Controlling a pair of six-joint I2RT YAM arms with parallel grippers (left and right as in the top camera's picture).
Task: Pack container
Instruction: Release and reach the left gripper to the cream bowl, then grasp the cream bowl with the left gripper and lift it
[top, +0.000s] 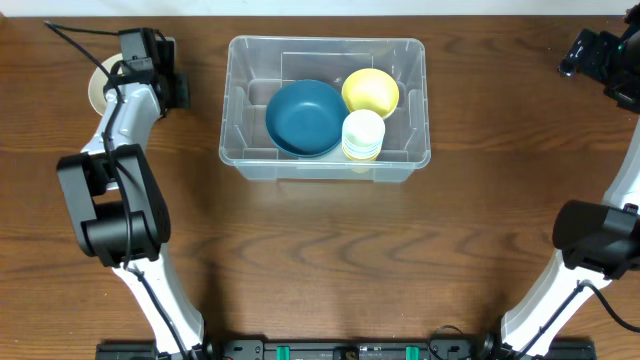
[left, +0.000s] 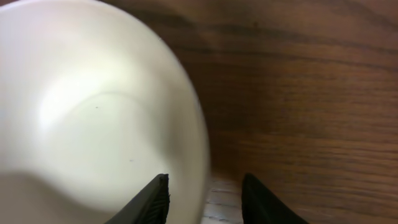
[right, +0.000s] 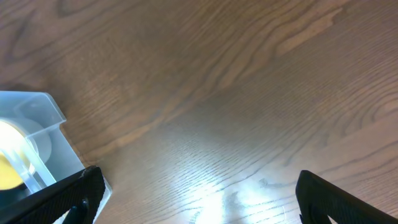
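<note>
Reaching far back, the left gripper (left: 205, 202) sits part-open astride a glossy cream bowl's (left: 93, 124) rounded rim; the right gripper (right: 196, 199) splays wide over the woodgrain table (right: 249, 93).

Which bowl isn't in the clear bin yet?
The cream bowl outside, far left, its rim between the left arm's jaws. The blue bowl and yellow bowl sit inside the container.

Left arm (top: 128, 112): jaws half-parted; right arm (top: 598, 238): jaws wide.

Soft even light, pale glare on table (right: 231, 186), blurry cream bowl (left: 93, 118)
</note>
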